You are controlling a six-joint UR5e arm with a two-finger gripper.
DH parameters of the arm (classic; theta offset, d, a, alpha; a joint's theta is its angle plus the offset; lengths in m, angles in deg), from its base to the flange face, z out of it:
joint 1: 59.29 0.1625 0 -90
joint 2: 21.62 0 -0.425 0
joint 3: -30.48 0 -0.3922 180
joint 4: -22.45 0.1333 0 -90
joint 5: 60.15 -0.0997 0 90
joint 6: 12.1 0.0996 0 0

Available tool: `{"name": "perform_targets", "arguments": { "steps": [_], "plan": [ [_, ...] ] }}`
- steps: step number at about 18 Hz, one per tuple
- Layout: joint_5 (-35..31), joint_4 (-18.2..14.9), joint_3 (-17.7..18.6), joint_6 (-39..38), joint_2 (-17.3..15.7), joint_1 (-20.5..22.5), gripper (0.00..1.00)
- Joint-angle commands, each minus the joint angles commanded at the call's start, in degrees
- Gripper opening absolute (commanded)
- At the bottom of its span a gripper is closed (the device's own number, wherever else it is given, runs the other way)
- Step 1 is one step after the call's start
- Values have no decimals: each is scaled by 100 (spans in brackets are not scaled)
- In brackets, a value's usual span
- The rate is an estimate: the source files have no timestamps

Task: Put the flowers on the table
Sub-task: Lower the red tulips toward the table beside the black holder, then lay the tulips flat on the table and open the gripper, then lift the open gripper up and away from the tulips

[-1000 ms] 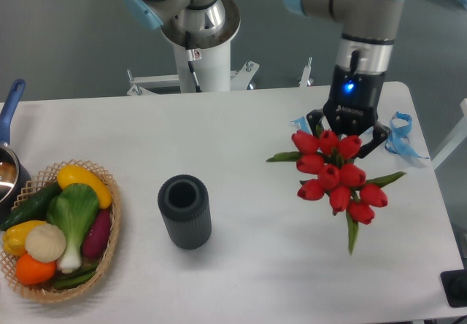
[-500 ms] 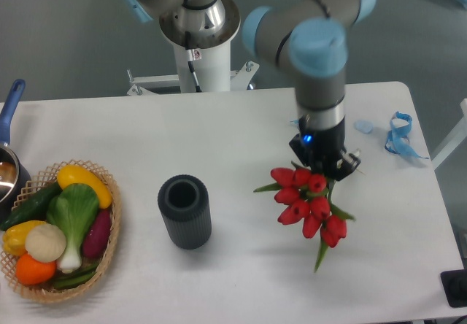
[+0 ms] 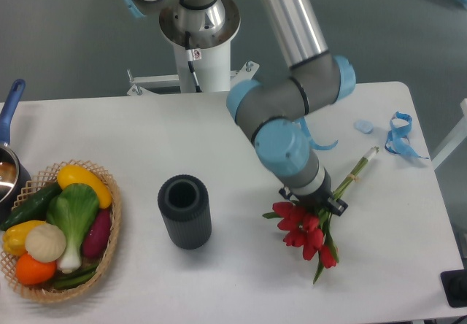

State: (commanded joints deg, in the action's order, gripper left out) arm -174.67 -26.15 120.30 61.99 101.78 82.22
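Observation:
The flowers (image 3: pixel 303 230) are a bunch of red tulips with green leaves, low over the right part of the white table (image 3: pixel 241 134). Their heads point to the front. Their long green stems (image 3: pixel 357 169) stick out toward the back right. My gripper (image 3: pixel 318 200) is shut on the flowers just behind the heads, with the wrist tilted steeply down over them. The fingers are mostly hidden by the wrist and the blooms. I cannot tell whether the heads touch the tabletop.
A dark grey ribbed vase (image 3: pixel 184 211) stands upright left of the bunch. A wicker basket (image 3: pixel 109 247) of toy vegetables sits at the front left, beside a pot with a blue handle (image 3: pixel 10 103). Blue ribbon (image 3: pixel 398 135) lies at the right edge.
The arm has come down and turned, tipping the bunch from hanging heads-up under the gripper to lying slanted. The stems now show, pointing back right.

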Motion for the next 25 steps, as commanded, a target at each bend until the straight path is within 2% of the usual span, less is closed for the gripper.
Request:
{"name": "perform_targets", "arguments": {
  "steps": [1,2,4,5,7,9,15,19,20,23,25],
  "plan": [
    [9,0,9,0,18,0,37],
    [17,9,9,17,18,0,53],
    [26,18,-9,35,0,0,64],
    [26,26,0,26,-43,0,80],
    [61,35,9,53,-166,0,94],
    [88,27,0,61,-342,52,100],
    [140,9,-281,44,-1009,403,100],
    [1009,-236,-413,88,-1422,913,100],
    [1089,-411,-413,262,-1502,1036,100],
    [1290,-693,-369,1753,-1818,1361,100],
    [1703,-1114,-360,2458,-2020,1695,100]
  ]
}}
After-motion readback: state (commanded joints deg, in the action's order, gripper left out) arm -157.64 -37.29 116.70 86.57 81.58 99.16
